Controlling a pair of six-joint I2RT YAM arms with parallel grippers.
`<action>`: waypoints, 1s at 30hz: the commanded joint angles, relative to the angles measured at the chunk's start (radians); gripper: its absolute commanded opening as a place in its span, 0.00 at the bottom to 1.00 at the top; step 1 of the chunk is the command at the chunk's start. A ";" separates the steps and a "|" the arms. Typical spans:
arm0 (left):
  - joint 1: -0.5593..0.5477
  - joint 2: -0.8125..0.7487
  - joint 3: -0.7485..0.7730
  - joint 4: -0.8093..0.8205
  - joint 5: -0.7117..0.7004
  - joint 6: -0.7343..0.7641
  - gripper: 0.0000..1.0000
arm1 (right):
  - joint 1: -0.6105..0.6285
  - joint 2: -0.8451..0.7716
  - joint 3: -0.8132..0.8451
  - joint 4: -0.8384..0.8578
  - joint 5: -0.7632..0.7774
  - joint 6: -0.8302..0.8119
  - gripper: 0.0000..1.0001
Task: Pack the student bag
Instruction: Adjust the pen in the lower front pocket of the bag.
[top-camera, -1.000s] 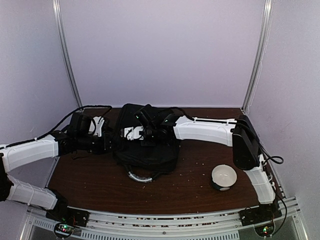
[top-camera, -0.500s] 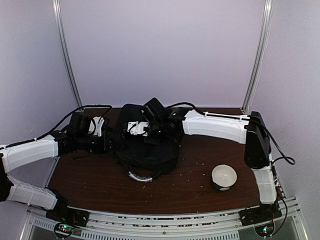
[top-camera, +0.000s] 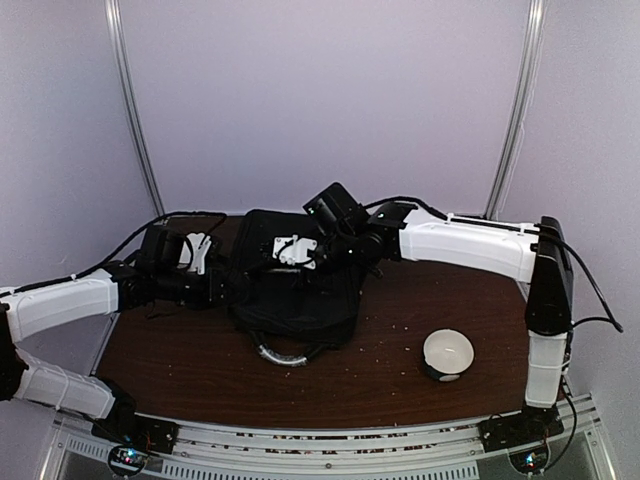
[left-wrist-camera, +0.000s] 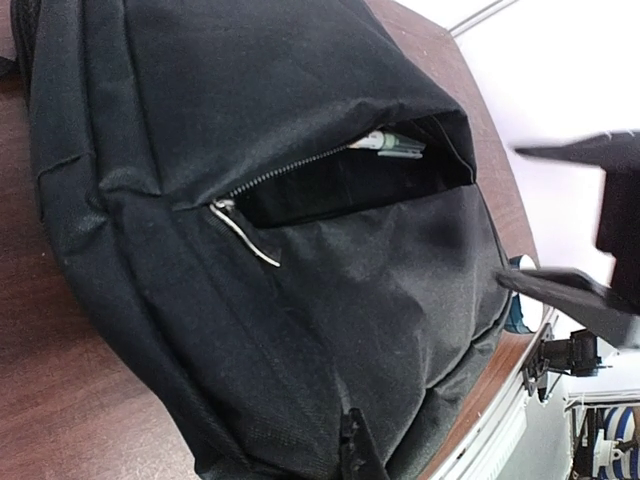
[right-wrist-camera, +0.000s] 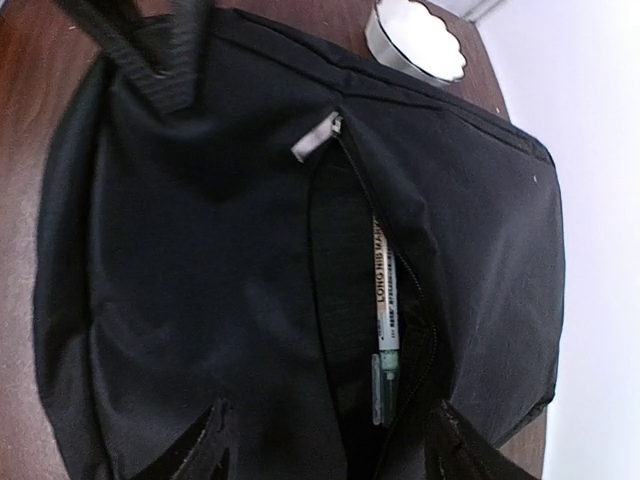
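The student bag (top-camera: 290, 295), a large black backpack, lies flat mid-table with its grey-trimmed handle (top-camera: 280, 354) toward me. Its front pocket (right-wrist-camera: 345, 270) is unzipped, and a white pen (right-wrist-camera: 385, 300) lies inside; the pen also shows in the left wrist view (left-wrist-camera: 392, 143). My right gripper (top-camera: 290, 258) hovers above the pocket, open and empty, its fingers (right-wrist-camera: 200, 450) spread wide on either side of the pen. My left gripper (top-camera: 222, 285) is at the bag's left edge. One fingertip (left-wrist-camera: 355, 450) shows against the bunched fabric, apparently pinching it; the other is hidden.
A round white object in a dark base (top-camera: 447, 354) stands at the near right of the brown table (top-camera: 180, 360), and also shows in the left wrist view. White walls with metal posts enclose the back and sides.
My right gripper has risen off the bag and drawn back toward the far right, and the right arm has stretched out. The left arm and the bag have not moved.
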 joint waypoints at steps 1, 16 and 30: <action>-0.019 -0.013 0.047 0.130 0.136 0.040 0.00 | -0.023 0.074 0.044 0.075 0.154 0.024 0.68; -0.059 -0.008 0.049 0.142 0.132 0.046 0.00 | -0.030 0.199 0.079 0.171 0.349 0.020 0.33; -0.061 0.027 0.019 0.213 0.125 0.019 0.00 | -0.045 0.042 -0.143 0.055 0.089 -0.021 0.08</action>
